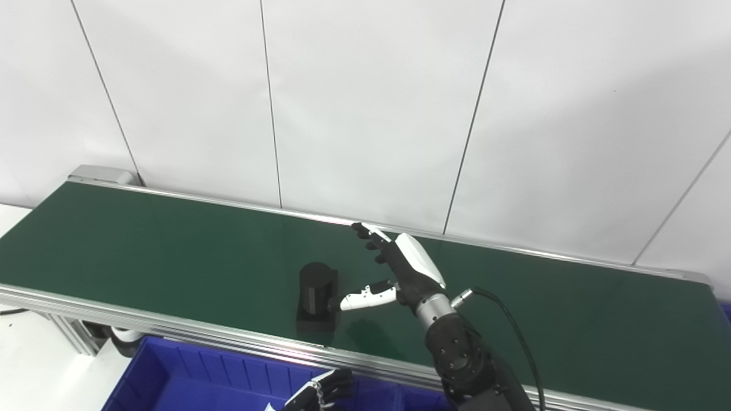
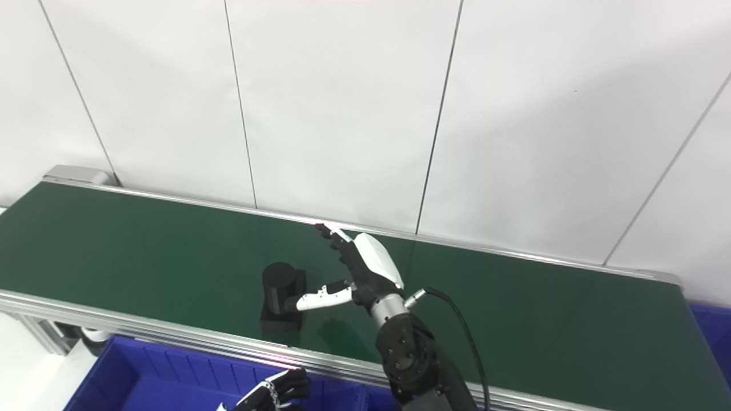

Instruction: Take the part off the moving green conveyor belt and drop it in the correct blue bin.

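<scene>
Far left and near: blue bin (image 1: 171,371) below the belt's front rail, with the left robot hand (image 1: 320,391) low at the frame's bottom edge over it, fingers curled; whether closed on something, impossible to tell.

Centre-left on the green conveyor belt (image 1: 143,245): the part (image 1: 316,294), near the front rail. Black, a short upright cylinder on a squarish flat base, matte and dark against the belt, so edges hard to read.

Just right of it: the right robot hand (image 1: 400,268), open, holding nothing, fingers spread upward, white-tipped thumb (image 1: 365,298) reaching toward the cylinder's side, close to or brushing it; contact not clear.

Risks, as judgement: belt motion carrying the part out of reach before closure, giving a late or off-centre grab. Thumb alone nudging the cylinder, tipping or sliding it toward the rail. Smooth round wall slipping between fingers if pinched high. No bin fully visible, another blue edge (image 1: 725,311) at far right, so wrong-bin drop possible.
</scene>
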